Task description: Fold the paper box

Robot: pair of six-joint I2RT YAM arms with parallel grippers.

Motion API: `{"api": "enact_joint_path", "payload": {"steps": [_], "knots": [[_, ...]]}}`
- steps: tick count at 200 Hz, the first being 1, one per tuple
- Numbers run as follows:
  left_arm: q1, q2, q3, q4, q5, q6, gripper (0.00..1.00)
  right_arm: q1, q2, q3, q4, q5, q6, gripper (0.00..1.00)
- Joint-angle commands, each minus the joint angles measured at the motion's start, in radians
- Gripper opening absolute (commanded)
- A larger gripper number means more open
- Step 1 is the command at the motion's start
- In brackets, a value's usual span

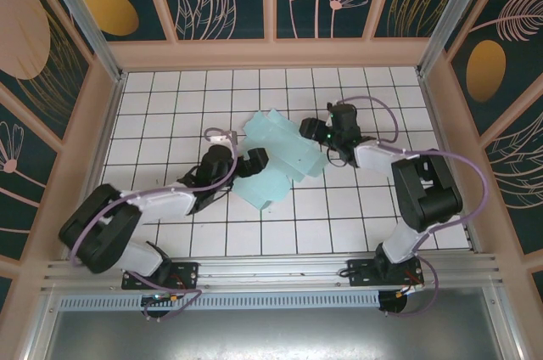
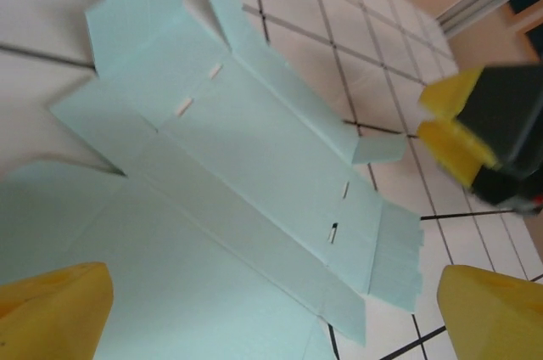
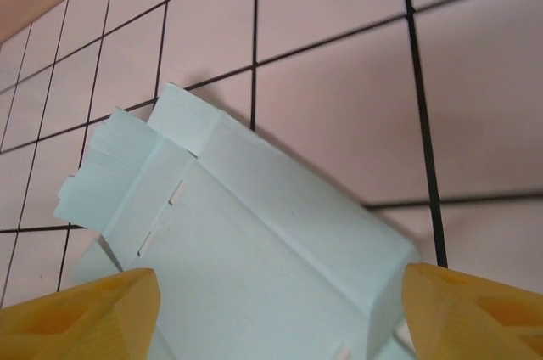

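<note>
The paper box [image 1: 284, 156] is a flat, pale teal creased cut-out lying mid-table with its flaps spread out. Its slotted panels and end flaps show in the left wrist view [image 2: 254, 148] and the right wrist view [image 3: 254, 241]. My left gripper [image 1: 253, 162] is at the sheet's near-left part, open, its yellow fingertips [image 2: 51, 313] wide apart over the card [image 2: 271, 317]. My right gripper [image 1: 316, 132] is at the sheet's far-right edge, also open [image 3: 280, 313], with fingertips [image 3: 475, 309] either side of a raised folded panel. Nothing is gripped.
The white tiled floor [image 1: 170, 97] is ringed by low wooden walls [image 1: 271, 54]. The right gripper's black body and yellow fingers [image 2: 462, 135] hang close over the sheet's right end in the left wrist view. Open tiles lie at the left and front.
</note>
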Motion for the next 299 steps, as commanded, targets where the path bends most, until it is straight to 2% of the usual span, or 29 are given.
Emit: {"api": "enact_joint_path", "payload": {"steps": [1,33,69,93,115,173,212,238,259,278,299], "knots": [[-0.006,0.057,0.046,0.042,0.015,-0.074,0.95,-0.021,0.064,0.104,-0.118,-0.097,-0.164,0.78],[-0.006,0.157,0.118,-0.071,-0.001,-0.118,0.96,-0.05,0.219,0.301,-0.264,-0.196,-0.205,0.78],[-0.006,0.22,0.153,-0.124,-0.004,-0.122,0.99,-0.051,0.344,0.418,-0.304,-0.273,-0.153,0.86],[-0.003,0.253,0.191,-0.224,-0.075,-0.084,0.99,-0.051,0.331,0.362,-0.258,-0.264,-0.11,0.83],[0.011,0.288,0.22,-0.258,-0.088,-0.046,0.99,-0.051,0.288,0.293,-0.238,-0.24,-0.103,0.82],[0.063,0.315,0.318,-0.304,-0.056,0.052,0.99,-0.029,0.08,0.033,-0.158,-0.267,-0.05,0.75],[0.061,0.259,0.342,-0.268,0.021,0.085,0.99,-0.038,-0.051,-0.068,-0.11,-0.207,-0.038,0.76],[0.059,0.239,0.358,-0.244,0.142,0.059,0.89,-0.052,-0.044,-0.06,-0.097,-0.211,-0.027,0.77],[0.058,0.26,0.353,-0.218,0.197,0.014,0.8,-0.051,-0.018,-0.051,-0.058,-0.234,-0.034,0.79],[0.057,0.289,0.337,-0.21,0.191,-0.008,0.65,-0.053,0.02,-0.027,-0.054,-0.243,-0.041,0.8],[0.057,0.303,0.314,-0.202,0.174,-0.021,0.53,-0.053,0.062,0.001,-0.055,-0.263,-0.043,0.8]]}}
